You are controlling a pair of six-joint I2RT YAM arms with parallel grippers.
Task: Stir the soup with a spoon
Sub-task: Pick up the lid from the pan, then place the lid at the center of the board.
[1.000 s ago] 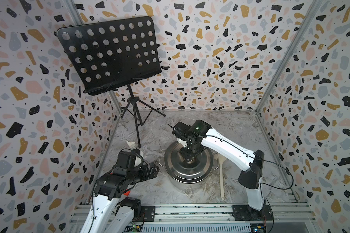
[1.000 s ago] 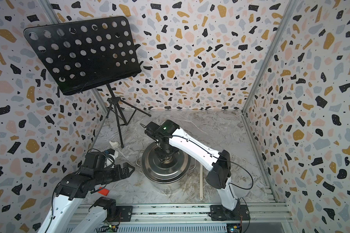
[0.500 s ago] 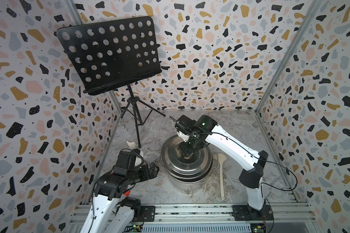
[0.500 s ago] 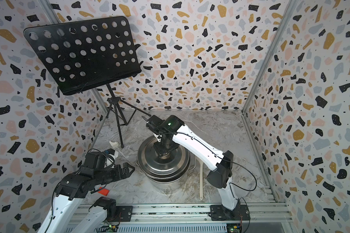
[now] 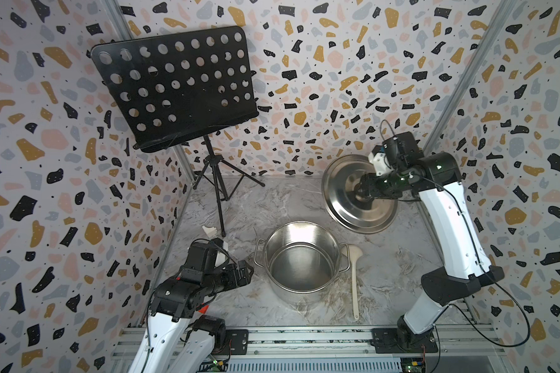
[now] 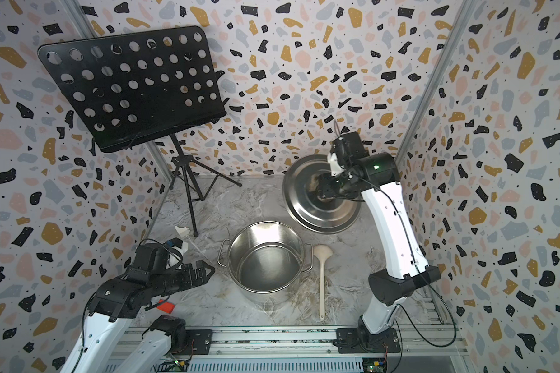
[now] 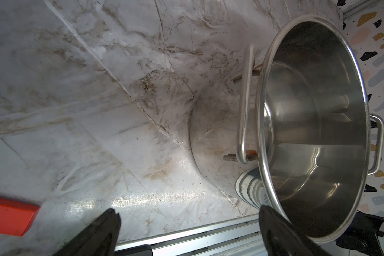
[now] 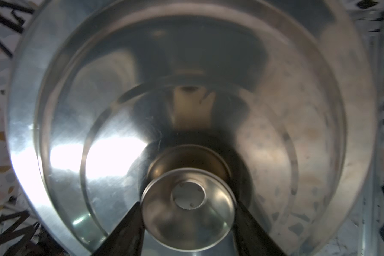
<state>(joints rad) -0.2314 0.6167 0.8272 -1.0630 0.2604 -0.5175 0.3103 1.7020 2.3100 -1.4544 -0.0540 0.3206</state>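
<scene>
Lid [image 5: 362,219] lifted off pot [image 5: 301,235]; right wrist view alone shows right end effector [image 8: 187,207] clamping knob [image 8: 187,197]; left end effector [image 7: 189,212] open.

The work surface is a tabletop [image 5: 272,200] with a grey marble pattern and brownish streaks. An aluminium rail [image 5: 304,336] runs along its front edge.

Items resting directly on the surface:

1. A steel pot [image 5: 299,239] stands upright and uncovered, near the middle and towards the front.
2. A cream spoon [image 5: 354,281] lies flat just beside the pot on the right-arm side. Its bowl is next to the pot's loop handle and its handle points at the rail. Contact with the pot cannot be determined.
3. A black music stand [image 5: 217,200] stands on three tripod legs at the rear left.
4. A small white part [image 5: 210,231] lies just beside the nearest tripod foot.
5. An orange block [image 6: 165,306] lies at the front left, near the rail.
</scene>
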